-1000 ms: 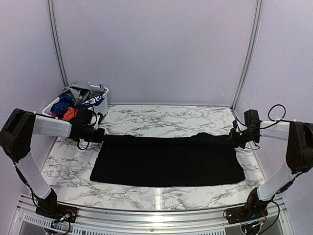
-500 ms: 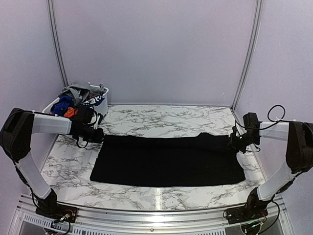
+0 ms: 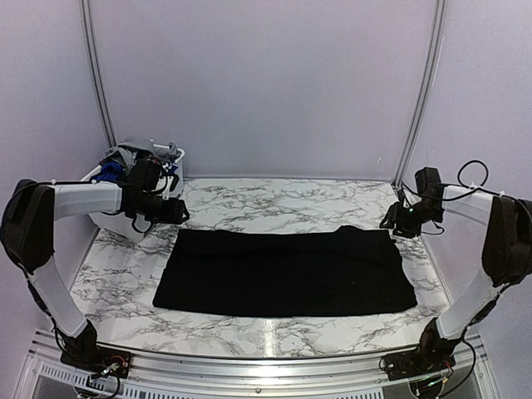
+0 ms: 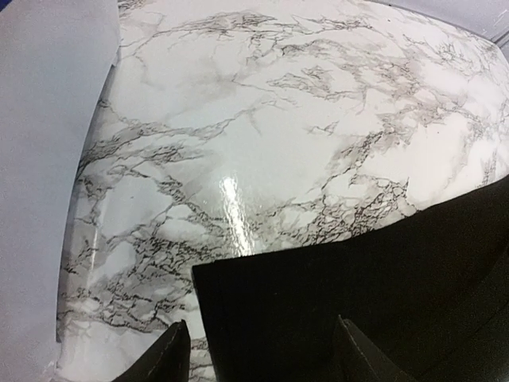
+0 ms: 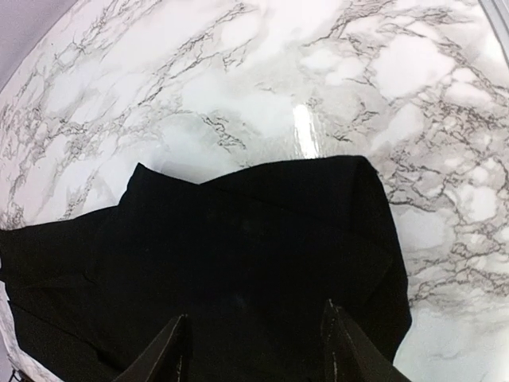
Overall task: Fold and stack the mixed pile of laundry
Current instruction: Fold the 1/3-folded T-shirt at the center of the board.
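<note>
While both sets of jaws hang apart w/ nothing in them, left gripper [image 3: 177, 214] over the black garment's [image 3: 283, 270] 10 o'clock corner and right gripper [image 3: 389, 223] at its 2 o'clock, the cloth lies flat mid-worktop [image 3: 283, 204].

Risks:
- Rumpled 2 o'clock edge may skew the next fold.
- Left arm could nudge the basket [image 3: 176, 155] at 10 o'clock, which holds the rest of the pile [image 3: 129, 155].

No writing legible; too small.

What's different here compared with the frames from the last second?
Both arms let go of the far corners of the black garment: the left gripper opened and rose toward the white basket, and the right gripper opened and pulled back. The far edge lies on the table as before. The near edge and the basket are unchanged.
</note>
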{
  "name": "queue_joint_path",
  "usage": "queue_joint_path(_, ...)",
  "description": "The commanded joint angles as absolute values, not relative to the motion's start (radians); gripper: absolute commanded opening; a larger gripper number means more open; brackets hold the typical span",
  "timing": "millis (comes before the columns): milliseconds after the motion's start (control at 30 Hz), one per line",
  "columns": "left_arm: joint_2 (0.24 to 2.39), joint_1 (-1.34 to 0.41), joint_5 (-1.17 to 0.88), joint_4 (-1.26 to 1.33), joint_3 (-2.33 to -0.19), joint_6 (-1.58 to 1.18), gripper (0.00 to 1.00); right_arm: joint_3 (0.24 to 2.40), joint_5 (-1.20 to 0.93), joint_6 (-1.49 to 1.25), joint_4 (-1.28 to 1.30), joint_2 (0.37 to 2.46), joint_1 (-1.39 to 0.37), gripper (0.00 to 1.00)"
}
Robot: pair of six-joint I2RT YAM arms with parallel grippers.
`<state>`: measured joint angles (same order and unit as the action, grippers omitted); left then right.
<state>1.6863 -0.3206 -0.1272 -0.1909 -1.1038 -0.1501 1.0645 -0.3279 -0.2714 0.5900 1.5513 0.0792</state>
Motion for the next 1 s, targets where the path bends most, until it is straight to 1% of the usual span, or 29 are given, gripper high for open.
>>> queue_joint_path(0, 1.767, -0.327, -0.196, -0.259, -1.17, -0.153, 0.63, 1.129, -0.302, -0.238, 0.58, 1.656, 0.09, 0.54)
queue_joint_path(133, 1.8, -0.34, -0.21, -0.283, -1.175, -0.137, 0.63, 1.192, -0.319, -0.217, 0.603, 1.756, 0.09, 0.55)
queue_joint_path(267, 1.836, -0.348, -0.198, -0.333, -1.174, -0.126, 0.63, 1.192, -0.299, -0.203, 0.637, 1.785, 0.09, 0.58)
queue_joint_path(300, 1.843, -0.351, -0.193, -0.348, -1.173, -0.123, 0.63, 1.184, -0.303, -0.199, 0.646, 1.782, 0.089, 0.55)
queue_joint_path(433, 1.822, -0.36, -0.184, -0.38, -1.126, -0.104, 0.61, 1.114, -0.37, -0.209, 0.676, 1.711, 0.088, 0.39)
queue_joint_path(600, 1.776, -0.363, -0.151, -0.441, -1.071, -0.09, 0.58, 0.977, -0.426, -0.239, 0.71, 1.604, 0.077, 0.29)
queue_joint_path(767, 1.749, -0.367, -0.076, -0.504, -1.063, -0.081, 0.56, 0.857, -0.464, -0.269, 0.724, 1.521, 0.06, 0.14)
queue_joint_path(833, 1.726, -0.367, -0.069, -0.499, -1.065, -0.085, 0.56, 0.839, -0.471, -0.266, 0.746, 1.484, 0.058, 0.13)
queue_joint_path(867, 1.712, -0.367, -0.069, -0.492, -1.067, -0.086, 0.57, 0.837, -0.474, -0.263, 0.761, 1.467, 0.056, 0.14)
queue_joint_path(967, 1.684, -0.368, -0.087, -0.467, -1.075, -0.083, 0.57, 0.839, -0.486, -0.249, 0.781, 1.426, 0.03, 0.25)
